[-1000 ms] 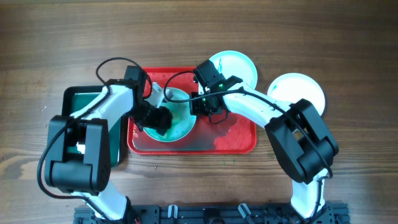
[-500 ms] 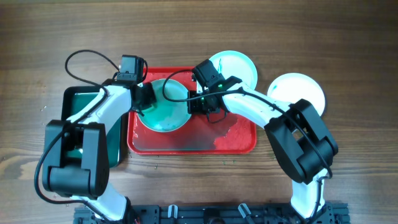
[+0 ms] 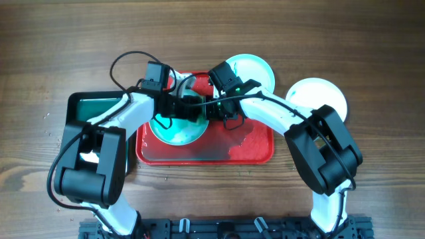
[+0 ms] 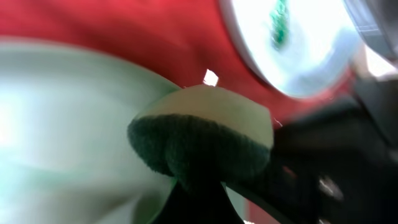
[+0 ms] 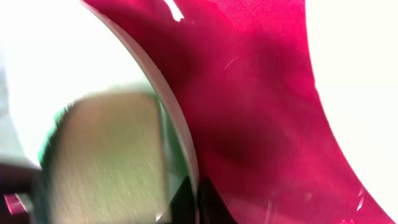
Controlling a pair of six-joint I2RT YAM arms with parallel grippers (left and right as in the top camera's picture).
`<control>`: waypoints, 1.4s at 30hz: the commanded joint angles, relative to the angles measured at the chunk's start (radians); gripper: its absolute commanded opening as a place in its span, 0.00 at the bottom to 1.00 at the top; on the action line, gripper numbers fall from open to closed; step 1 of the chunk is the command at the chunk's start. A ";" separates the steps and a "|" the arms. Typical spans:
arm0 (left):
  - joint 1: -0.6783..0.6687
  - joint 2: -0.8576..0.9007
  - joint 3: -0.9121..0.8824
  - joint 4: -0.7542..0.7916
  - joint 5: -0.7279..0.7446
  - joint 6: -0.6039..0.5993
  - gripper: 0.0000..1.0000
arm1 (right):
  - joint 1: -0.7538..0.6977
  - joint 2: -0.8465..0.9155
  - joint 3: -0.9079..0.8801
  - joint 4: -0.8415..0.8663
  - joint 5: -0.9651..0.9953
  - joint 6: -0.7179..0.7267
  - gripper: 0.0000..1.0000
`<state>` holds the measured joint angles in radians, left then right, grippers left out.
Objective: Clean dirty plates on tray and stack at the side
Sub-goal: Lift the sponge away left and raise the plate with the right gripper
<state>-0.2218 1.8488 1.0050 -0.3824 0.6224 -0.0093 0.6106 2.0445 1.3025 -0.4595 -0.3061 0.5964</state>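
Red tray (image 3: 255,151), rounded corners and raised rim, sits mid-table. Its right half is wet, glossy and bare. Wooden table (image 3: 345,40) is open along the far side.

Mint plate (image 3: 174,131), round and shallow, lies in the tray's left half, smeared teal. Right gripper (image 3: 214,111) is pinched onto that plate's right rim. Left gripper (image 3: 188,109) is clamped on a sponge (image 4: 202,140) with a dark green scrub face and pale back, at the plate's right side; contact cannot be told.

Second mint plate (image 3: 254,69) overlaps the tray's far rim and carries a green streak. White plate (image 3: 323,97) is on the table to the right, apart from the tray. Black tray (image 3: 71,116) sits just beside the red tray's left edge, with green liquid (image 3: 99,106) in it.
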 commanded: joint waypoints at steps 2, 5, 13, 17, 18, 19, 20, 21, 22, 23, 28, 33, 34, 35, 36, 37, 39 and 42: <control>-0.002 0.012 -0.010 -0.144 0.145 0.139 0.04 | 0.007 0.019 -0.005 -0.010 0.019 -0.022 0.04; -0.002 0.012 -0.010 -0.176 -0.055 0.104 0.04 | 0.007 0.019 -0.005 -0.012 0.019 -0.022 0.05; 0.041 0.012 0.000 -0.147 -1.002 -0.449 0.04 | 0.007 0.019 -0.005 -0.012 0.019 -0.021 0.04; 0.041 -0.023 0.124 -0.173 -1.009 -0.447 0.04 | 0.007 0.019 -0.005 -0.013 0.019 -0.021 0.04; 0.041 -0.039 0.163 -0.187 -1.009 -0.447 0.04 | 0.007 0.019 -0.005 -0.013 0.019 -0.021 0.04; 0.041 -0.056 0.213 -0.210 -1.009 -0.447 0.04 | 0.007 0.019 -0.005 -0.012 0.019 -0.022 0.04; 0.041 -0.077 0.274 -0.246 -1.005 -0.440 0.04 | 0.007 0.019 -0.005 -0.010 0.019 -0.025 0.04; 0.041 -0.089 0.309 -0.272 -1.003 -0.440 0.04 | 0.007 0.019 -0.005 -0.008 0.019 -0.032 0.04; 0.041 -0.108 0.358 -0.315 -0.993 -0.440 0.04 | 0.007 0.019 -0.005 -0.008 0.019 -0.033 0.04; 0.041 -0.123 0.390 -0.345 -0.976 -0.440 0.04 | 0.007 0.019 -0.005 -0.007 0.019 -0.037 0.04; 0.060 -0.159 0.407 -0.408 -0.795 -0.440 0.04 | 0.007 -0.015 0.018 -0.005 -0.046 -0.101 0.04; 0.114 -0.158 0.406 -0.472 -0.768 -0.440 0.04 | 0.008 -0.215 0.023 -0.096 0.200 -0.180 0.05; 0.126 -0.158 0.406 -0.476 -0.760 -0.440 0.04 | 0.008 -0.256 0.023 -0.124 0.274 -0.204 0.04; 0.133 -0.158 0.406 -0.475 -0.743 -0.440 0.04 | 0.010 -0.287 0.023 -0.142 0.319 -0.226 0.04; 0.135 -0.158 0.406 -0.475 -0.734 -0.440 0.04 | 0.013 -0.317 0.023 -0.163 0.361 -0.236 0.04; 0.135 -0.158 0.406 -0.475 -0.734 -0.440 0.04 | 0.021 -0.347 0.023 -0.195 0.405 -0.238 0.04; 0.135 -0.157 0.406 -0.476 -0.715 -0.440 0.04 | 0.036 -0.377 0.023 -0.248 0.452 -0.238 0.04; 0.135 -0.157 0.406 -0.479 -0.642 -0.440 0.04 | 0.061 -0.401 0.023 -0.311 0.502 -0.265 0.04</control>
<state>-0.0921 1.6966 1.4036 -0.8616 -0.1005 -0.4332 0.6537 1.6772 1.3064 -0.7547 0.1184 0.3595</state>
